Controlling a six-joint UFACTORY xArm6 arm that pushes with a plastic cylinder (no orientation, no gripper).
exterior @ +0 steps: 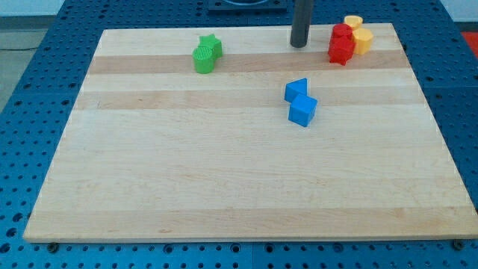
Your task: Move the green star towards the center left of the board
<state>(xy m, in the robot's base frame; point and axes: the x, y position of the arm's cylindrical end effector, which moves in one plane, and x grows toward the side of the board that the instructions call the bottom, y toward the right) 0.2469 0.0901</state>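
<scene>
The green star sits near the view's top, left of centre, on the wooden board. A second green block touches it just below and to the left. My tip stands near the board's top edge, well to the right of the green star and apart from it. It is just left of the red blocks.
Two red blocks and two yellow blocks cluster at the view's top right. Two blue blocks touch each other right of centre, below my tip. Blue perforated table surrounds the board.
</scene>
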